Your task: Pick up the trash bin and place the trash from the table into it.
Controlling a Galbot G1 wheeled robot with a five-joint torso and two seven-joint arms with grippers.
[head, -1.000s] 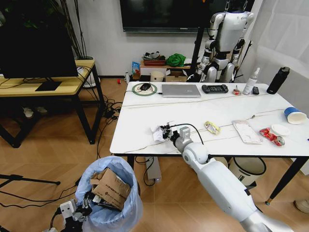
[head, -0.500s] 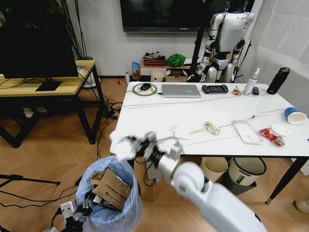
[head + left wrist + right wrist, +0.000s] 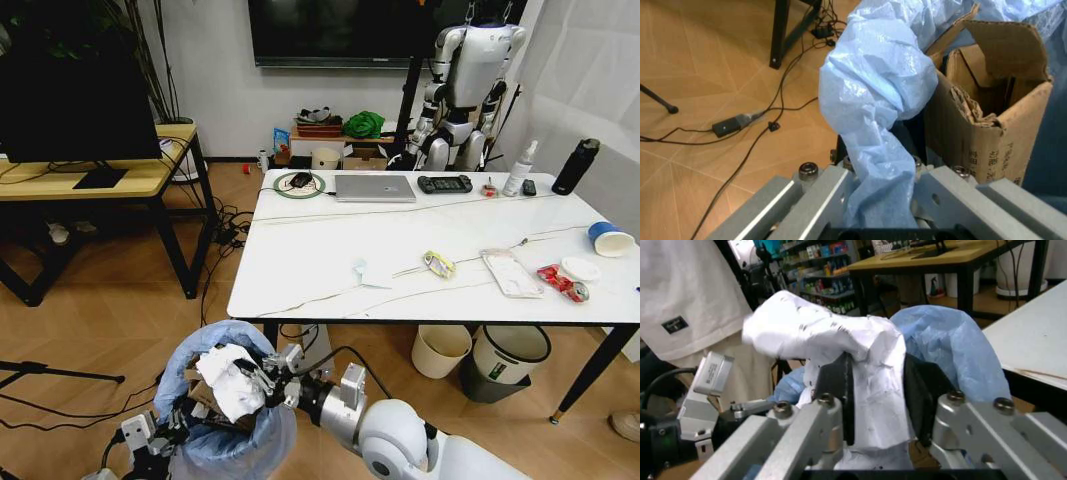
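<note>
Head view, right gripper: the right gripper (image 3: 262, 378) hangs low beside the table (image 3: 320, 240), jaws opening to let go of a wad of crumpled white paper (image 3: 228, 378).
Head view, key relation: the paper sits over the open mouth of the trash bin (image 3: 222, 440), so the bin lies straight below the jaws; the release here will likely drop the paper in.
Head view, bin contents: torn brown cardboard (image 3: 205, 398) stands inside the blue bag, just under the paper.
Head view, left gripper: the left gripper (image 3: 165, 432) is at the bin's near rim, on the side away from the table.
Head view, trash left on the table: a small paper scrap (image 3: 360, 270), a yellow wrapper (image 3: 438, 263), a flat white pouch (image 3: 511, 272), a crushed red can (image 3: 557, 280), a white lid (image 3: 581, 268) and a blue paper cup (image 3: 609, 238), all well apart from the bin.
Left wrist view, grip: the jaws are pinched on a fold of the blue bag (image 3: 880, 115) at the rim; the cardboard (image 3: 987, 125) stands just beside it.
Right wrist view, grip: the paper (image 3: 840, 360) is loose between the parting black pads (image 3: 840, 385), its long side running up out of the jaws; the blue bag (image 3: 947, 350) bulges just behind.
</note>
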